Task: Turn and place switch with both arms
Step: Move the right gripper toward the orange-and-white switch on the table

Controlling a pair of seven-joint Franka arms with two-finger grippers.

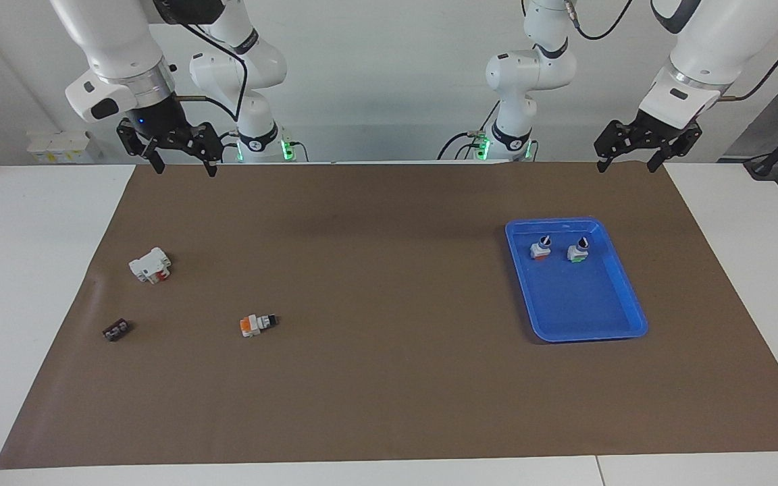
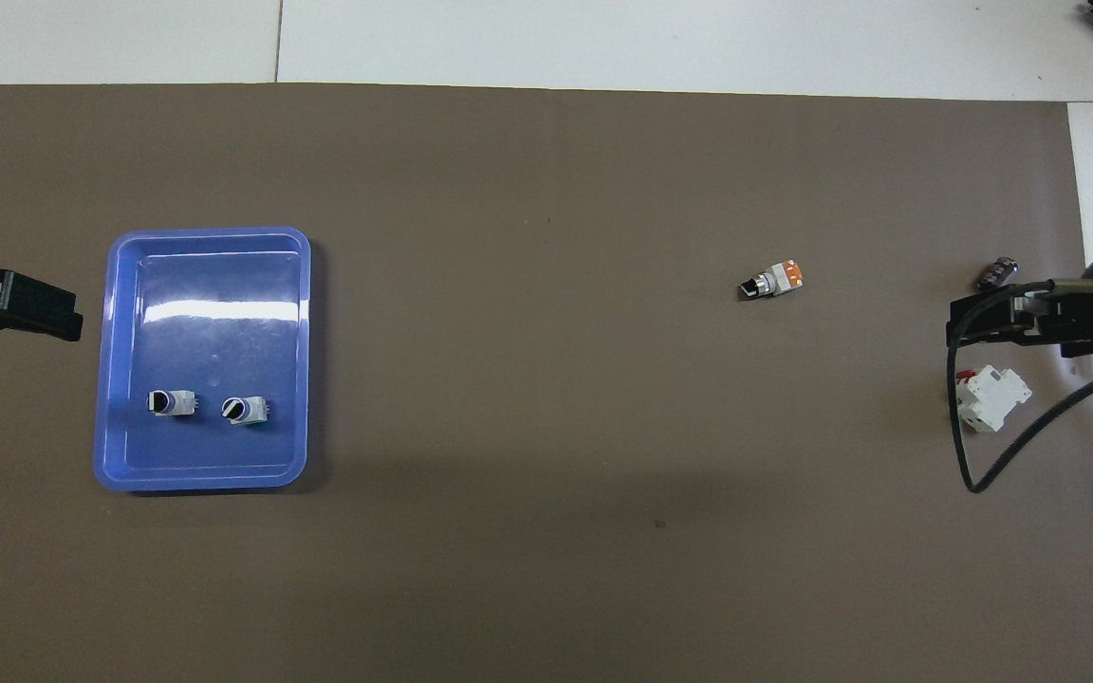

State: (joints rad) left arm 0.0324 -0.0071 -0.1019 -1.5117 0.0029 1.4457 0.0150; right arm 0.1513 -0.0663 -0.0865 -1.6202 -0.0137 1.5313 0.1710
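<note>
The switch (image 1: pixel 257 324) lies on its side on the brown mat, toward the right arm's end, orange base block on one end and black knob on the other. It also shows in the overhead view (image 2: pixel 771 281). My right gripper (image 1: pixel 183 154) hangs open and empty, high over the mat at that end, well apart from the switch. My left gripper (image 1: pixel 632 152) hangs open and empty, high over the mat's edge near the blue tray (image 1: pixel 622 283). Both arms wait.
The blue tray (image 2: pixel 129 360) holds two upright selector switches, one orange-based (image 1: pixel 540 248) and one green-based (image 1: pixel 578 251). A larger white block with a red part (image 1: pixel 151 264) and a small dark part (image 1: pixel 115 330) lie toward the right arm's end.
</note>
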